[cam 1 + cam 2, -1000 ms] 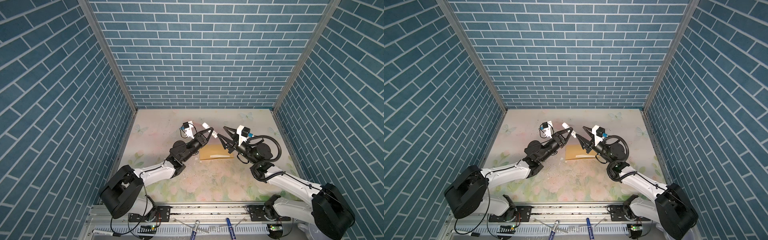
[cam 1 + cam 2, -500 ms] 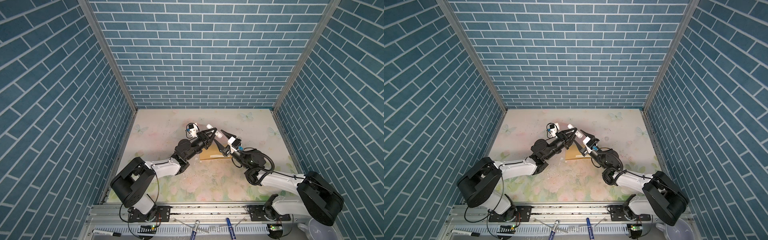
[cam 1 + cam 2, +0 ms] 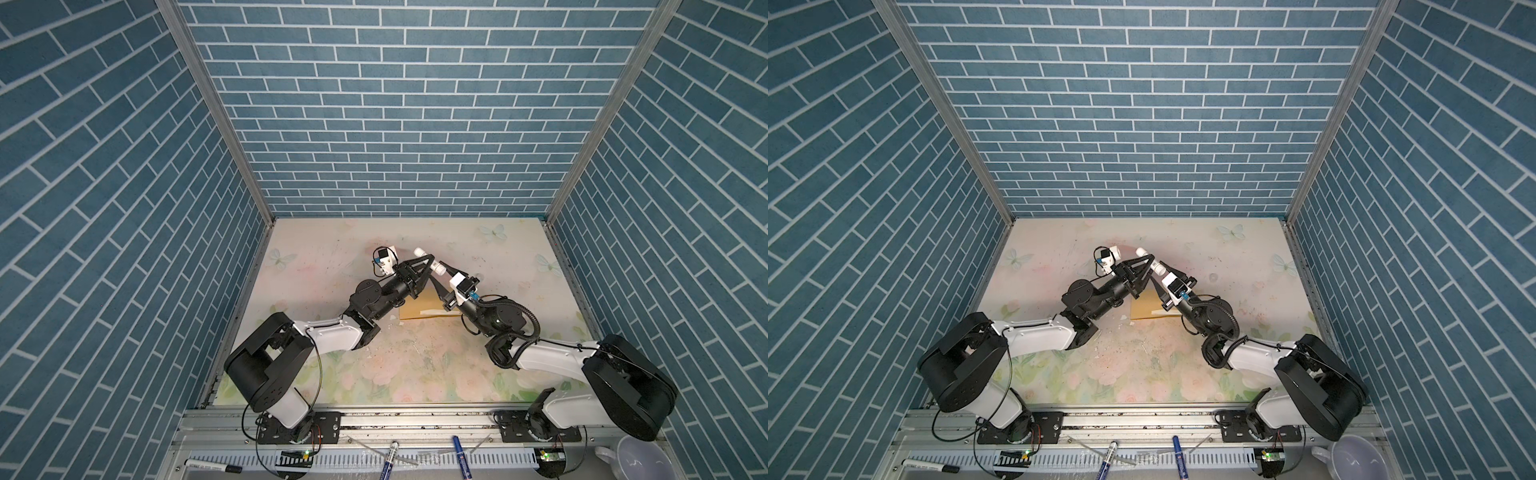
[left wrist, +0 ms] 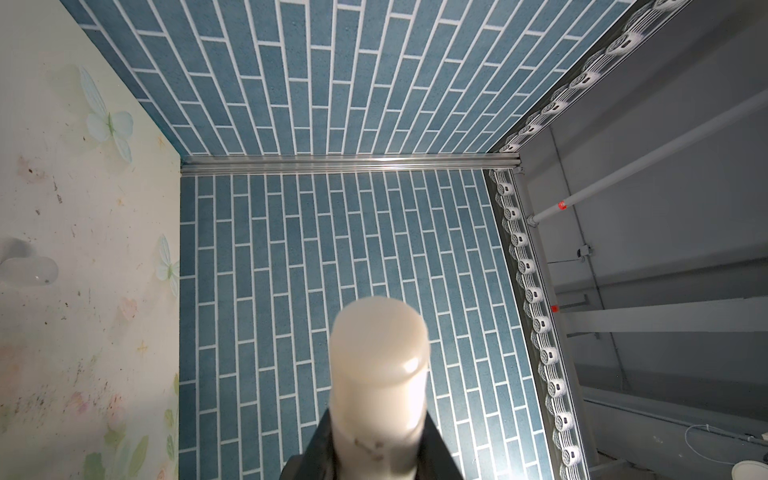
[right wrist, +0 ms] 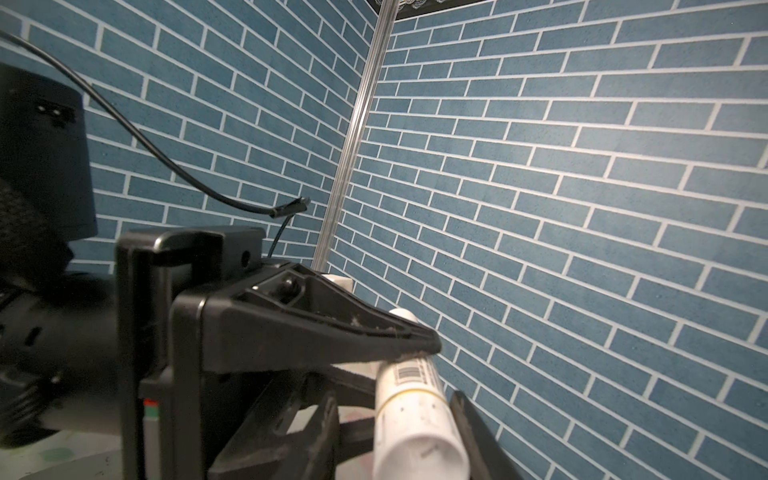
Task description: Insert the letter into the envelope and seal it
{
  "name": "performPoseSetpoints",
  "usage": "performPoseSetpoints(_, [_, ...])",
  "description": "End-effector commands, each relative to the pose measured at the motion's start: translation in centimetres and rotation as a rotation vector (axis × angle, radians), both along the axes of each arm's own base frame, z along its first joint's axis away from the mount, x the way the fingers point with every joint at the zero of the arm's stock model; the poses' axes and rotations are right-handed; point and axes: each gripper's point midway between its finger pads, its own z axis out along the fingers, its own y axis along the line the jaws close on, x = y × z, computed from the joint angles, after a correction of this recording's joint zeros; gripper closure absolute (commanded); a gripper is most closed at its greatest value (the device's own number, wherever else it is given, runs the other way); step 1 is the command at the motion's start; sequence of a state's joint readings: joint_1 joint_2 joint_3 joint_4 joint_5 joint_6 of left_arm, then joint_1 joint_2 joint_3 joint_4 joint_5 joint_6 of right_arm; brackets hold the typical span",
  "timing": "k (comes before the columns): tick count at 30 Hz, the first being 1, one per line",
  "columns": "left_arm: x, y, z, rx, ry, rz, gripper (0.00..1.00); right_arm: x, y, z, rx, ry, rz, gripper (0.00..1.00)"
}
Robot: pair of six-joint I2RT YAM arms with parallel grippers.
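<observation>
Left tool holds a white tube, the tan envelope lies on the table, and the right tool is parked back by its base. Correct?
Not quite: the right tool is not parked back. It is up beside the left tool, jaws either side of the white tube, as the right wrist view shows. The rest holds.

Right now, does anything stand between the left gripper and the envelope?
Yes. The left gripper is clamped on a white tube, raised above the envelope; the right gripper brackets the tube's other end. Otherwise nothing visible.
</observation>
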State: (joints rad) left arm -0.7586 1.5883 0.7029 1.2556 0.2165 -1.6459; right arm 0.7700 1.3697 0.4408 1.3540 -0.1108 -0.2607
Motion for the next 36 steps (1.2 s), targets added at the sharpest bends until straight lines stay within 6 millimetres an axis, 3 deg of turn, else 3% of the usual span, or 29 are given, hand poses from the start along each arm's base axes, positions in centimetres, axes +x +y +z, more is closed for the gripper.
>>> performPoseSetpoints(1, [-0.6,-0.3,2.1,-0.049,-0.06,-0.027,1.0,0.0,0.0,3.2,0.044,-0.095,-0.02,0.58])
performPoseSetpoints(8, [-0.7,-0.5,2.0,-0.048,-0.06,-0.033,1.0,0.4,0.3,3.3,0.044,-0.097,-0.027,0.65])
performPoseSetpoints(18, [-0.7,-0.9,2.0,-0.051,-0.069,-0.043,0.97,0.8,0.2,3.4,0.047,-0.095,-0.054,0.9])
performPoseSetpoints(22, [-0.8,-0.9,1.9,-0.023,-0.102,-0.031,0.73,0.8,-0.3,3.2,0.048,-0.087,-0.072,1.0])
performPoseSetpoints(29, [-0.5,0.5,0.4,0.273,-0.223,0.072,0.27,0.9,-1.7,1.8,0.004,-0.012,-0.13,1.0])
performPoseSetpoints(33, [-1.1,2.7,0.2,0.578,-0.355,0.161,0.12,0.8,-2.6,1.1,-0.016,0.058,-0.146,1.0])
performPoseSetpoints(36, [-1.8,4.6,0.7,0.82,-0.493,0.22,0.05,0.6,-3.2,0.6,-0.061,0.133,-0.157,1.0])
